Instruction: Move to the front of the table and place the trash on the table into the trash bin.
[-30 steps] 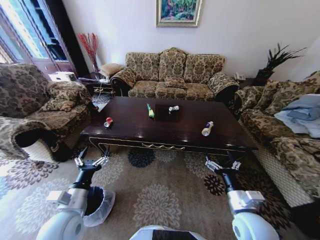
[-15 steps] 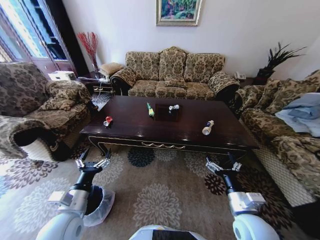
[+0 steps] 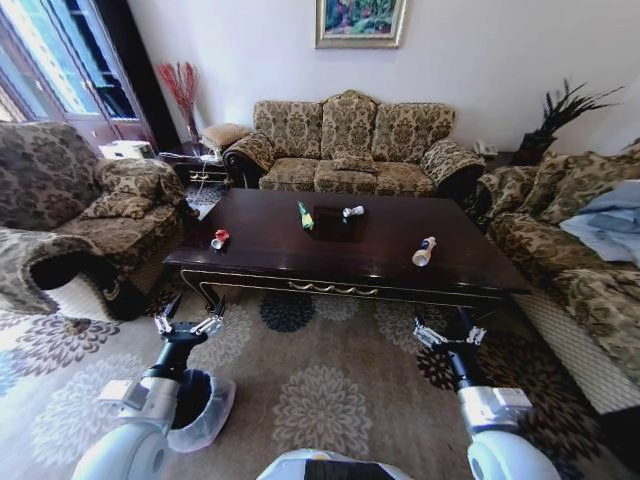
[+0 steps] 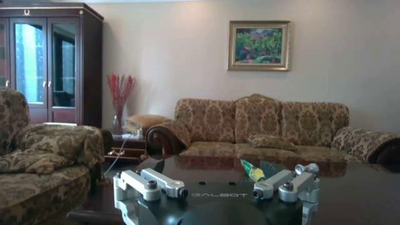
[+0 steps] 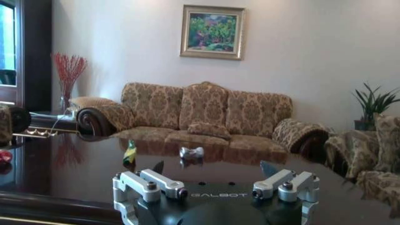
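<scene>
Four trash items (image 3: 219, 239); one table (image 3: 380, 262)

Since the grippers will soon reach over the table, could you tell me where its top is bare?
The table is bare along its front edge between the red-and-white can and the beige-and-white bottle. The back middle is crowded: green wrapper beside silvery bottle.

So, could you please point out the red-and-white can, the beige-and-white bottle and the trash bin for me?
red-and-white can (image 3: 219, 239), head view, on its side body.
beige-and-white bottle (image 3: 423, 252), head view, mid-body.
trash bin (image 3: 214, 409), head view, on the bag-lined rim beside the left arm.
</scene>
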`<state>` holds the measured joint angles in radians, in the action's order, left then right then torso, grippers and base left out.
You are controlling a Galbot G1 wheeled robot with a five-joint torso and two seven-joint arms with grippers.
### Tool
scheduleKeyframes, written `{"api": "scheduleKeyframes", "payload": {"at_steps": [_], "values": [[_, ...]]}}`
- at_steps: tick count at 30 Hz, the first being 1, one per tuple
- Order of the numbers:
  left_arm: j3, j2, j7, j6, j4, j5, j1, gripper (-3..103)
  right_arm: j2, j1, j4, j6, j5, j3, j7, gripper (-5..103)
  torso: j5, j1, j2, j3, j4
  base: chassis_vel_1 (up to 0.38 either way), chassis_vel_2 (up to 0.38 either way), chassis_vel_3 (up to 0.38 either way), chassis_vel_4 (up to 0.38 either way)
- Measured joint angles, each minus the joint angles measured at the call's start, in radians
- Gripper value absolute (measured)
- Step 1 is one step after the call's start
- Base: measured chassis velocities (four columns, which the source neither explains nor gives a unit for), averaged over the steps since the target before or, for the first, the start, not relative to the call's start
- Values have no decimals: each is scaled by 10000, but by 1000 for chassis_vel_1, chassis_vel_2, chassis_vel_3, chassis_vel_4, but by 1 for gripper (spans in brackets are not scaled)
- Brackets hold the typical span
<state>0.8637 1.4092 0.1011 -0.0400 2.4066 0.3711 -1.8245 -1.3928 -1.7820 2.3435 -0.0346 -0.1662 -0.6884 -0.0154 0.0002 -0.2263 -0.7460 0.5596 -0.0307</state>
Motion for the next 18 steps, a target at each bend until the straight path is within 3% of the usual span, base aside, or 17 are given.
{"api": "scheduleKeyframes", "payload": {"at_steps": [18], "values": [[41,80,-11,8,132,-12,-46,100,3,-66,53,308,-183,-42,116,100,-7,302,706,-410,1,300,266,-291,-268]]}}
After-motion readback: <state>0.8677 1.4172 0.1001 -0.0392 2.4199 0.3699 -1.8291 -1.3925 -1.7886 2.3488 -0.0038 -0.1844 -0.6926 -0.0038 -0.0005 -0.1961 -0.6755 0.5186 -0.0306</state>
